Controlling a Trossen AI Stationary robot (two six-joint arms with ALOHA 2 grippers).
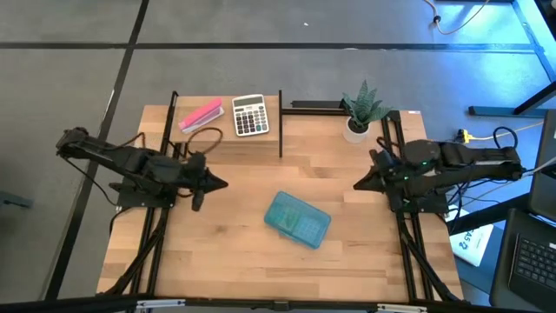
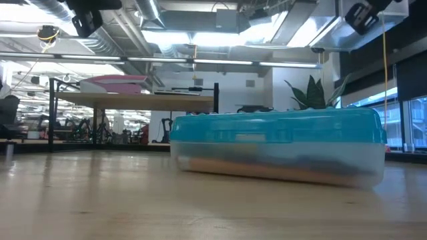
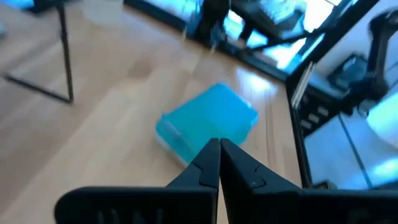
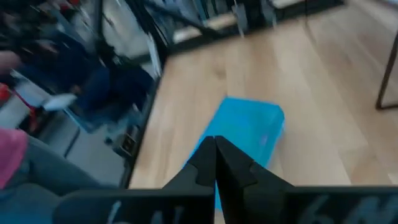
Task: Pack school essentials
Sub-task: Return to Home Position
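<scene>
Blue supply box [image 1: 297, 219] sits with its lid shut near the front middle of the desk [image 1: 234, 261], nothing touching it. A bit further back, the left tool [image 1: 221, 183] and right tool [image 1: 360, 184] hover either side, both clenched on nothing, tips pointing inward. Far edge: pink block [image 1: 201, 116], calculator [image 1: 250, 115], potted plant [image 1: 361, 109].

The supply box [image 1: 297, 219] lies on the table [image 1: 226, 252], calculator [image 1: 250, 115] and plant [image 1: 360, 109] behind.
</scene>
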